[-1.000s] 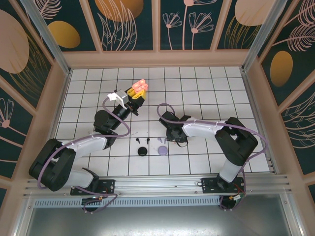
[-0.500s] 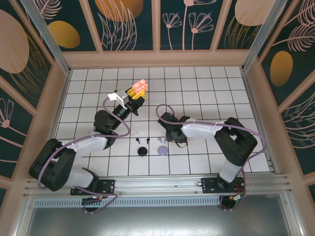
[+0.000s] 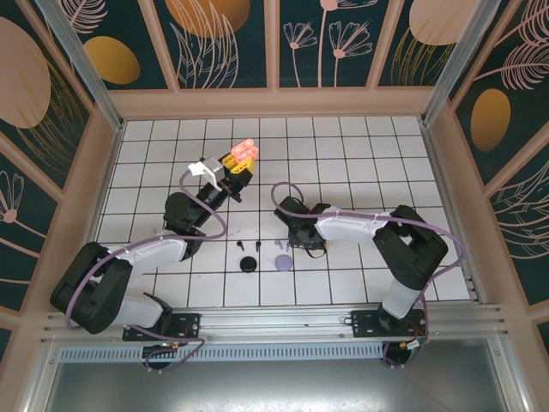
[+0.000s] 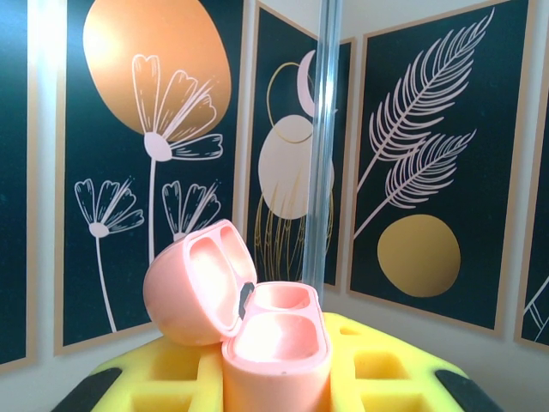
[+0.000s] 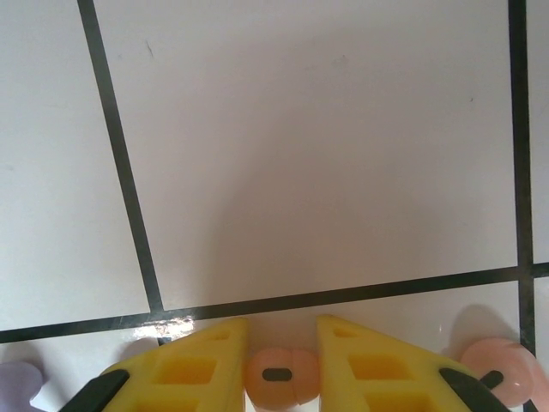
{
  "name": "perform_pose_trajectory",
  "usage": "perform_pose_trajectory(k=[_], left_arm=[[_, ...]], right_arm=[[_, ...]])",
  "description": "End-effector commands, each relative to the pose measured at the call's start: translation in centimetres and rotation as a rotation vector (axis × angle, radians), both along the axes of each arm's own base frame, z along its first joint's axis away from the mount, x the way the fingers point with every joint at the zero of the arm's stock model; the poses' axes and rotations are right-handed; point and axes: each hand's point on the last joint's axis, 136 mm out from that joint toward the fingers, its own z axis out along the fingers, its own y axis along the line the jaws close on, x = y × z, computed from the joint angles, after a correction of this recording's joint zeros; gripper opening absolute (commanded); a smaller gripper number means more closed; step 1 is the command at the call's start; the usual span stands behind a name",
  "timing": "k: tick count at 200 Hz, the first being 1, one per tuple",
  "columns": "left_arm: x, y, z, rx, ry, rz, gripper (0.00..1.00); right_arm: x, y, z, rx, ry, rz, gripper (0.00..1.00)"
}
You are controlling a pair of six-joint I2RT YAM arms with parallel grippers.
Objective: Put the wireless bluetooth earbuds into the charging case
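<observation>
Left claw (image 3: 232, 161) is clamped on the open pink case (image 4: 257, 326), up in the air. Right claw (image 5: 281, 323) is closing on a salmon-pink earbud (image 5: 279, 375) on the table (image 5: 300, 129), with a second pink earbud (image 5: 502, 365) and a lilac earbud (image 5: 17, 382) crowding either side.

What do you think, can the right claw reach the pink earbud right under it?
Probably yes. The pink earbud lies on the white tile between the right claw's yellow fingers, with nothing covering it or blocking the way.
</observation>
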Motion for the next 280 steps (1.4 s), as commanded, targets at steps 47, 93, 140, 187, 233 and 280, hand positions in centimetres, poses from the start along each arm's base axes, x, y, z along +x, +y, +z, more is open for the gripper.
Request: perform_pose_trajectory(k=[47, 93, 140, 187, 233, 280], left_arm=[[-1.4, -0.7, 2.7, 0.004, -0.118, -0.045, 0.00], [-1.4, -1.1, 3.5, 0.037, -0.156, -0.044, 0.00], [-1.1, -1.2, 3.7, 0.037, -0.153, -0.040, 0.00], [-0.5, -1.4, 2.9, 0.032, -0.123, -0.038, 0.00], [-0.2, -1.4, 2.6, 0.019, -0.102, -0.036, 0.00], [-0.2, -1.5, 2.6, 0.015, -0.100, -0.038, 0.00]], right_arm=[[1.3, 1.6, 3.2, 0.083, -0.109, -0.002, 0.20], [3.9, 2.4, 9.9, 0.219, -0.290, -0.001, 0.20], [6.2, 1.8, 16.7, 0.386, -0.434, -0.011, 0.20], [7.1, 0.0, 15.9, 0.368, -0.412, -0.003, 0.20], [6.3, -0.6, 10.5, 0.240, -0.291, 0.048, 0.20], [4.9, -1.0, 5.3, 0.121, -0.185, 0.088, 0.20]])
